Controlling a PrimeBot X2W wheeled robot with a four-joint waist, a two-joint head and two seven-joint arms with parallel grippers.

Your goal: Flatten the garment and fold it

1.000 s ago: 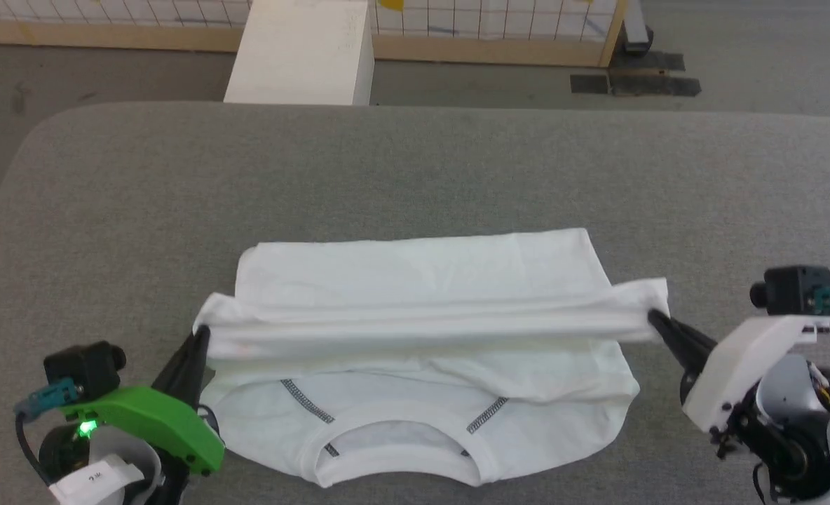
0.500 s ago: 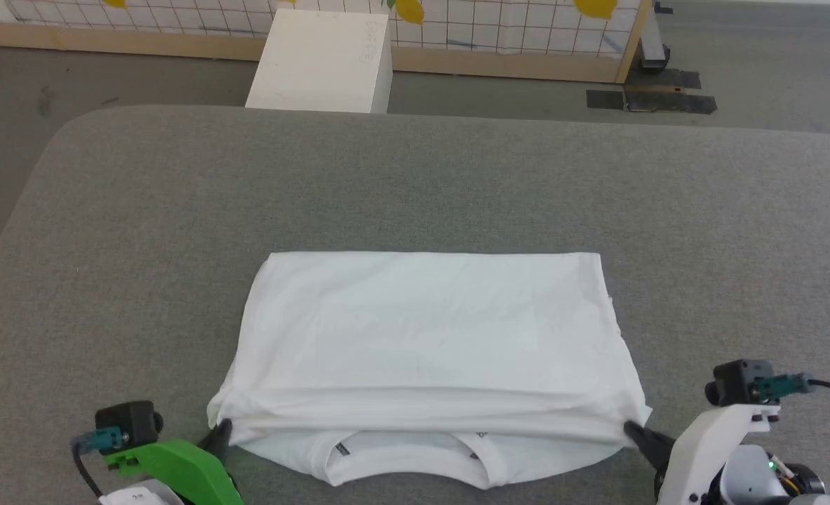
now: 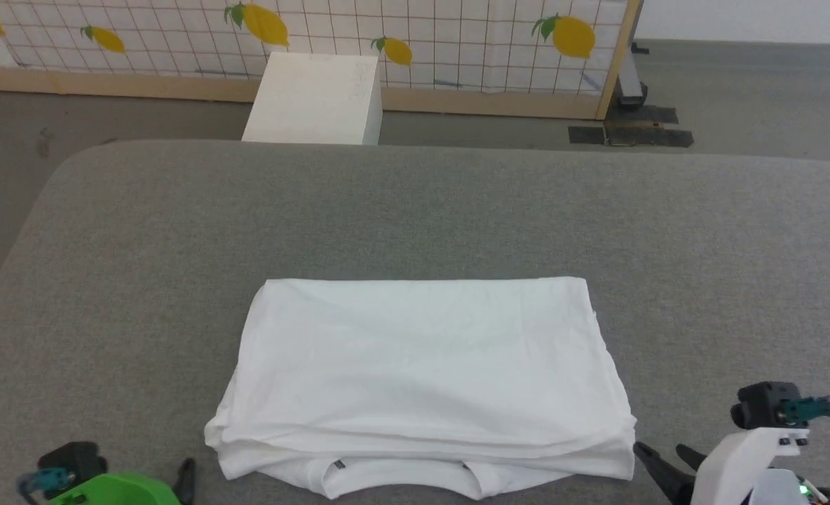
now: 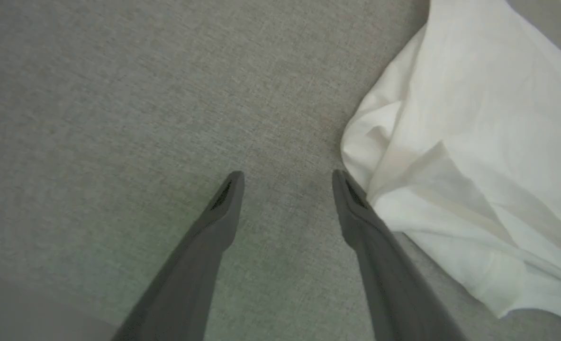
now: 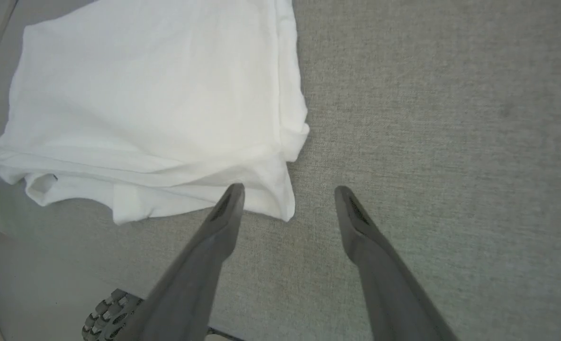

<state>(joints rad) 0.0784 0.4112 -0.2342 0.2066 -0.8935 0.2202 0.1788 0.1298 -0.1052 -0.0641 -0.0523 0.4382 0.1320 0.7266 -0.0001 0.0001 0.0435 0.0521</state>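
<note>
1. The white shirt (image 3: pixel 422 365) lies folded on the grey fabric desk (image 3: pixel 415 210), at the desk's 6 o'clock side in head view, about midway between the two arms.
2. Shape: a near-rectangular stack, slightly wider toward 6 o'clock. The top layer is smooth with only faint creases.
3. At the 6 o'clock edge several layers are stacked. The round collar curve peeks out under them, with two small dark marks on it.
4. The 8 o'clock corner looks puffy in left wrist view; its folds do not lie flat.
5. The left gripper (image 4: pixel 287 177) is at the shirt's 8 o'clock corner, jaws wide, bare desk between them. One finger is just beside the cloth; can't tell if they touch.
6. The right gripper (image 5: pixel 288 189) is at the 4 o'clock corner, jaws wide and empty. In its wrist view one fingertip overlaps the hem and the other is over bare desk.
7. At 12 o'clock beyond the desk a white box (image 3: pixel 313 98) stands on the floor (image 3: pixel 106 119), with a lemon-print grid panel (image 3: pixel 457 42) behind it.
</note>
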